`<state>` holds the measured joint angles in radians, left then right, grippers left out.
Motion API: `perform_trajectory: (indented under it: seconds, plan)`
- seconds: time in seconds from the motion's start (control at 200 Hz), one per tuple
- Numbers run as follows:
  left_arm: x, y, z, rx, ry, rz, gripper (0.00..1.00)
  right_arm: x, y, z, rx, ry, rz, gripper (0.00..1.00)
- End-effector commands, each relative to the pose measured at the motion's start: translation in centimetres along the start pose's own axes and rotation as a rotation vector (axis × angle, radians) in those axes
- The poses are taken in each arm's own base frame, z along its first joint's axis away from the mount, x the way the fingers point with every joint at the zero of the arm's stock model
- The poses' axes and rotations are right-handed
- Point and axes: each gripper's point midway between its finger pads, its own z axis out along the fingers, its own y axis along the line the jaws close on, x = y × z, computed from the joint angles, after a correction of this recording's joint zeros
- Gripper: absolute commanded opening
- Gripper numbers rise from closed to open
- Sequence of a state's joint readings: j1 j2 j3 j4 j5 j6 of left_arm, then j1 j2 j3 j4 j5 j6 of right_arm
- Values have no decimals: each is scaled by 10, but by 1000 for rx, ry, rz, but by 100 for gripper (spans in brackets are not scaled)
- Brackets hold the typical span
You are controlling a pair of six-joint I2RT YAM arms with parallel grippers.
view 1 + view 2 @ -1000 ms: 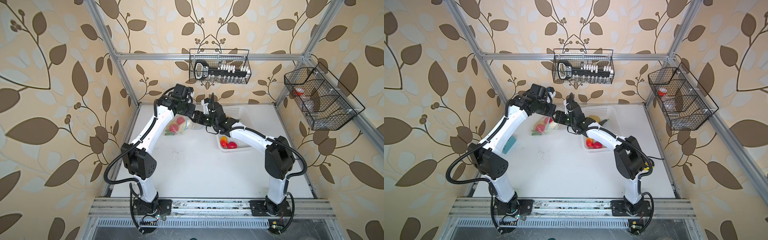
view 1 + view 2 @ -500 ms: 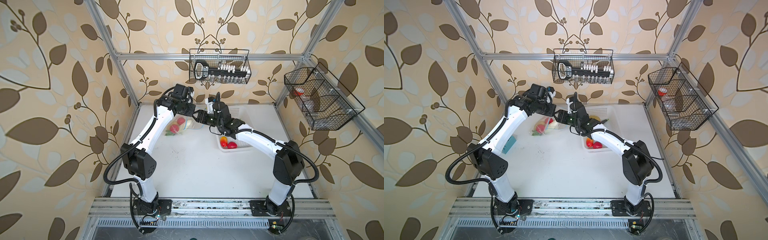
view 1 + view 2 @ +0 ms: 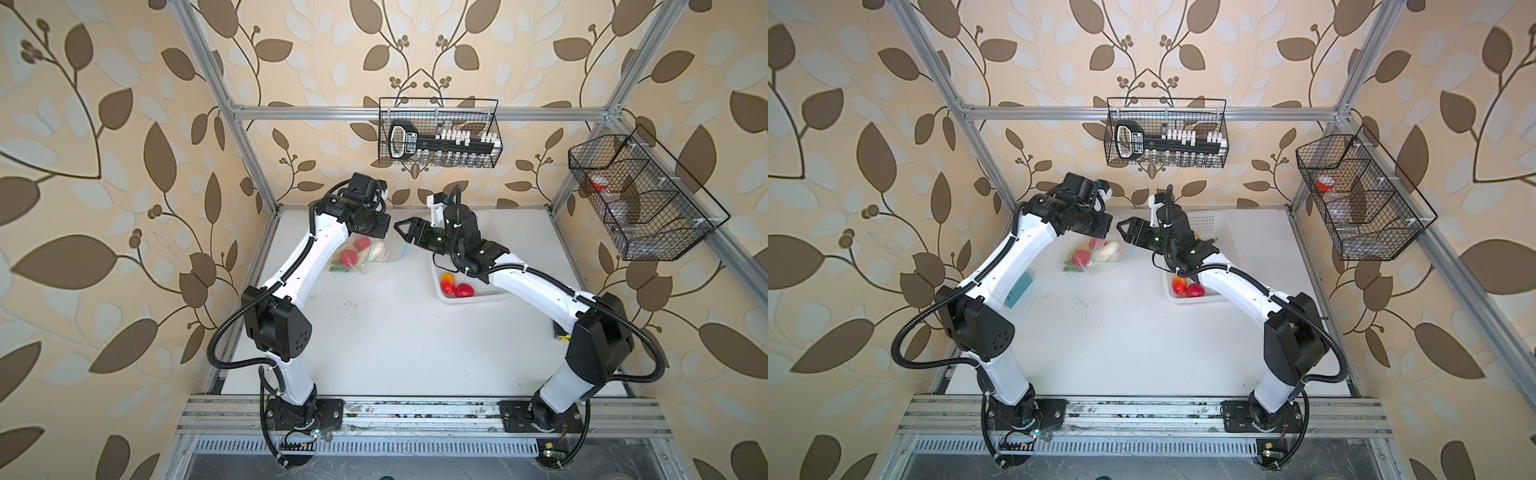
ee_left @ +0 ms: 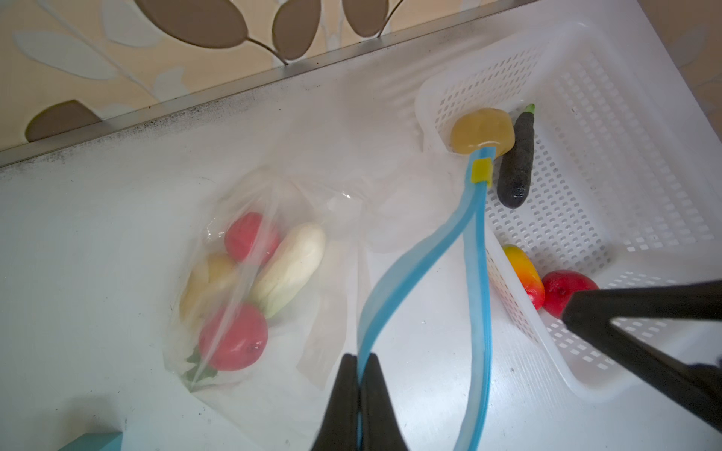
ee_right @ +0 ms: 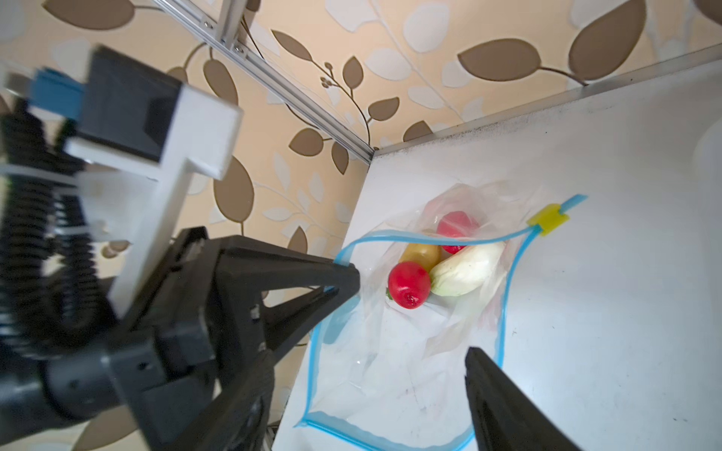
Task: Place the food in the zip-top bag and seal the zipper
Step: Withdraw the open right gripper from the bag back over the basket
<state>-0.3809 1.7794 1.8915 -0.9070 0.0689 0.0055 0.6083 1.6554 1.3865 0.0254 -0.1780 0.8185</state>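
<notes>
While the left gripper [image 4: 358, 361] pinches the zipper [image 4: 481, 273], the zip-top bag [image 4: 250, 187] lies just beside the white basket [image 4: 586, 78]; the right gripper [image 3: 400, 232], jaws spread and empty, hovers near that basket.

I count inside my zip-top bag [image 4: 336, 218]: two tomatoes [image 4: 233, 336], one potato [image 4: 207, 281], one cabbage [image 4: 291, 261], one leaf [image 4: 195, 363]. Outside it: one loose potato [image 4: 482, 129], one loose tomato [image 4: 566, 289], one eggplant [image 4: 517, 164], one mango [image 4: 525, 273].

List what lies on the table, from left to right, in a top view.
Teal block → zip-top bag → white basket
</notes>
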Motion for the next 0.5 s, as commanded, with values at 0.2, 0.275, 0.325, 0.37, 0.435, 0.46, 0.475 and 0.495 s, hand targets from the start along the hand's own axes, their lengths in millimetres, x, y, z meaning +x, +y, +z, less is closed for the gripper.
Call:
perform_trajectory:
  seconds: [0.2, 0.275, 0.325, 0.37, 0.435, 0.46, 0.475, 0.495]
  plan:
    - [-1, -7, -29, 15, -58, 31, 0, -10, -6, -24, 44, -17, -8, 100]
    - [0, -7, -31, 17, -62, 38, 0, -7, -14, -26, 65, -10, -3, 100]
    - [1, -7, -31, 16, -61, 43, 0, -6, -19, -28, 74, -7, 3, 100]
    - [1, -7, -30, 14, -58, 45, 0, -6, -23, -29, 84, -4, 9, 100]
    - [3, -6, -29, 12, -54, 46, 0, -6, -30, -30, 105, 3, 17, 100]
    - [3, -6, -29, 13, -53, 46, 0, -7, -33, -31, 116, 3, 21, 100]
    - [3, -6, -30, 13, -55, 47, 0, -7, -35, -31, 125, 5, 25, 100]
    - [3, -6, -29, 12, -55, 46, 0, -6, -39, -31, 135, 8, 28, 100]
